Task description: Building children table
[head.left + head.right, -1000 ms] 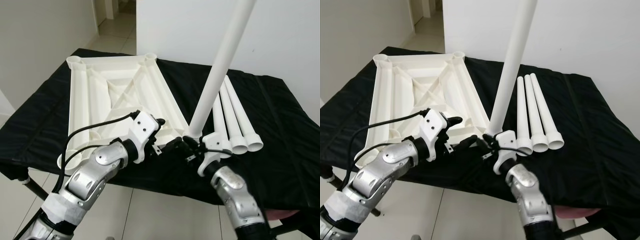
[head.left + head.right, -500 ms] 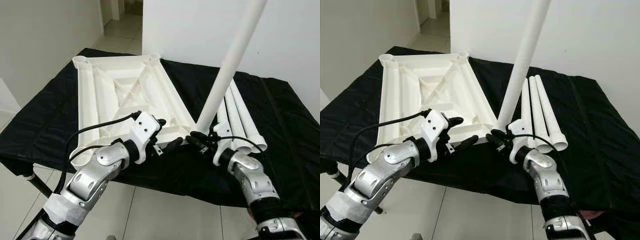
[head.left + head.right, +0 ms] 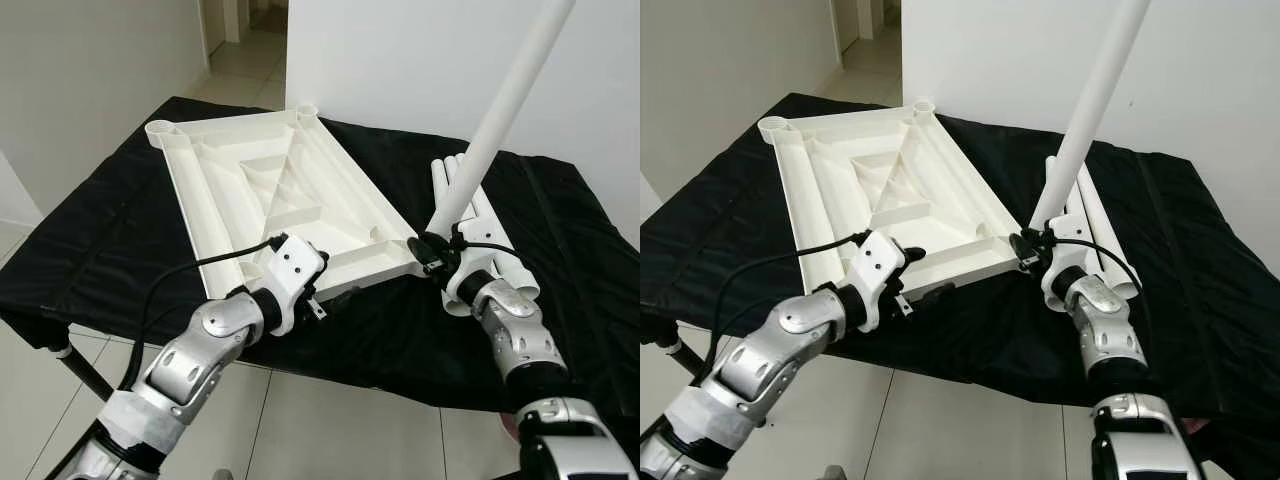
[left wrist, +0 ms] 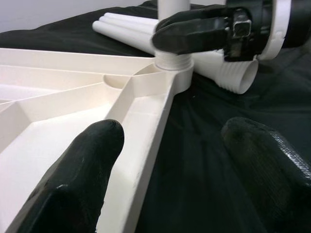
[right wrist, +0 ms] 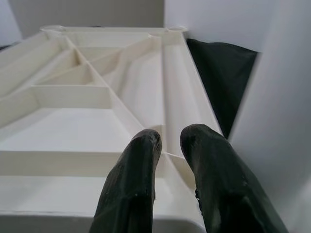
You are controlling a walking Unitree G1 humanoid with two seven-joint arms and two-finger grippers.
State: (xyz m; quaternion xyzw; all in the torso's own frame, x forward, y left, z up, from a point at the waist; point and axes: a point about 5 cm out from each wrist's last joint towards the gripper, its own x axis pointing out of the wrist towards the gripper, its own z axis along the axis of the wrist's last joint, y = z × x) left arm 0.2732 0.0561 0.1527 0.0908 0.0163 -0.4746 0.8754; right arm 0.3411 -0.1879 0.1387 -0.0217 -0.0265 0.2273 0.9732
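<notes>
The white table top (image 3: 270, 190) lies upside down on the black-covered table (image 3: 100, 230). My right gripper (image 3: 432, 252) is nearly shut beside the base of a white table leg (image 3: 495, 120), which leans up and to the right. The leg's threaded end sits at the near right corner socket (image 4: 172, 77). In the right wrist view the fingers (image 5: 141, 160) are close together, with the leg alongside them. My left gripper (image 3: 330, 292) hovers open at the top's front edge, left of that corner. One of its fingers (image 4: 92, 160) is over the rail and the other over the cloth.
Three spare legs (image 3: 490, 215) lie side by side on the cloth just right of the corner socket, under my right wrist. The table's front edge drops to a tiled floor (image 3: 300, 420). A white wall stands behind, and a doorway opens at the far left.
The table top's near end has swung right on the cloth. The leg's lower end has moved right together with the corner socket. My left gripper stays open by the front edge.
</notes>
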